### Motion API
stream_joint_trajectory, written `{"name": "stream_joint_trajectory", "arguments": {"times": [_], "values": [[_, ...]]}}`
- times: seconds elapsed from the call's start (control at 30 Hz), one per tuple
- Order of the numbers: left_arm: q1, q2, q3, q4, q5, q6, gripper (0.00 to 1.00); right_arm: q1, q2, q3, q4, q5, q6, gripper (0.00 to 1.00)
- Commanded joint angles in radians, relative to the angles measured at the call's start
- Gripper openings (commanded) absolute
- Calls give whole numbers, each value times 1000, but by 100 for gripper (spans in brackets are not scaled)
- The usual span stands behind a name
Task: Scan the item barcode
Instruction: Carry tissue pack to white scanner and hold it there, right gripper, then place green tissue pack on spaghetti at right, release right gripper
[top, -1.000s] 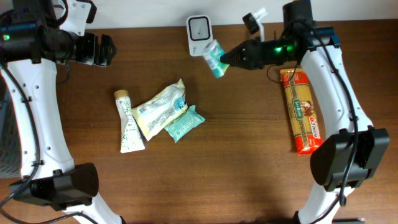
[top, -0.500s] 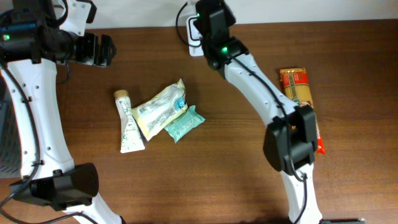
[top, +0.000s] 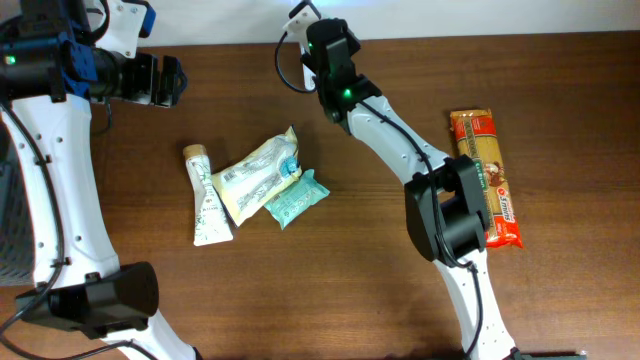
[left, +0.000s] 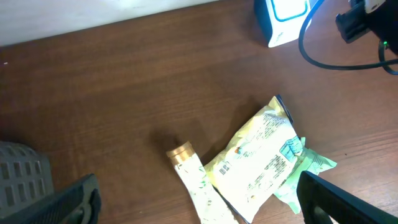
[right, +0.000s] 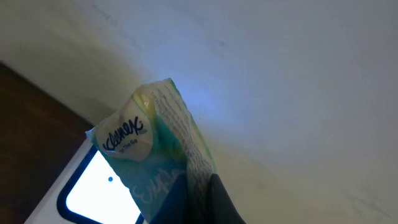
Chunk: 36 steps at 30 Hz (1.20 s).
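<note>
Your right gripper (right: 189, 190) is squeezed shut on the Kleenex tissue pack (right: 152, 140). It holds the pack by the near end, so the rest of the pack sticks out past the fingers. The pack's long side runs from the fingers up toward the white wall. In the right wrist view it leans a little to the left. The word Kleenex is on the far end, the end away from the fingers.

The scanner (right: 81, 193) sits at the back edge of the table, by the wall. Its bright window shows just below and to the left of the pack, so the pack is very near the window, a bit up and to one side. You cannot tell if the pack touches the scanner. You cannot see the barcode, so you cannot tell which face has it.

I think the next move is a small one: turn or tip the pack until a flat face looks at the bright window. You need no long reach.

Your left gripper (top: 175, 80) is wide open and holds nothing. It is at the left side of the table, well apart from the scanner. The right arm is the near one, so this job is for the right arm
</note>
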Motion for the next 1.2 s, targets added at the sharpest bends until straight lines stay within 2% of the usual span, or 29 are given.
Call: {"name": "stream_joint_trajectory", "arguments": {"times": [0.0,0.3,0.43,0.5,0.57,0.63,0.73,0.77,0.83,0.9,0.97,1.0,1.03,1.07,1.17], "values": [[2,-2,0,2,5,15,99,0,26,6,4,-32,4,4],[2,-2,0,2,5,15,99,-38,67,3,34,-72,4,4],[2,-2,0,2,5,15,99,-25,-45,5,39,-95,9,4],[2,-2,0,2,5,15,99,-23,-204,5,-183,-170,185,4],[2,-2,0,2,5,16,99,-60,-399,5,-575,-370,500,4],[2,-2,0,2,5,15,99,-122,-507,5,-947,-397,735,4],[2,-2,0,2,5,15,99,-299,-496,-21,-1324,-397,750,4],[2,-2,0,2,5,16,99,-350,-475,-60,-1374,-397,750,4],[2,-2,0,2,5,16,99,-458,-439,-193,-1366,-397,773,4],[2,-2,0,2,5,16,99,-579,-433,-356,-1263,-436,795,4],[2,-2,0,2,5,15,99,-660,-433,-412,-1201,-447,795,6],[2,-2,0,2,5,15,99,-683,-433,-412,-1193,-474,785,27],[2,-2,0,2,5,15,99,-694,-433,-412,-1188,-534,704,69],[2,-2,0,2,5,15,99,-694,-433,-412,-1191,-543,684,93],[2,-2,0,2,5,16,99,-671,-433,-295,-1304,-755,570,99]]}}
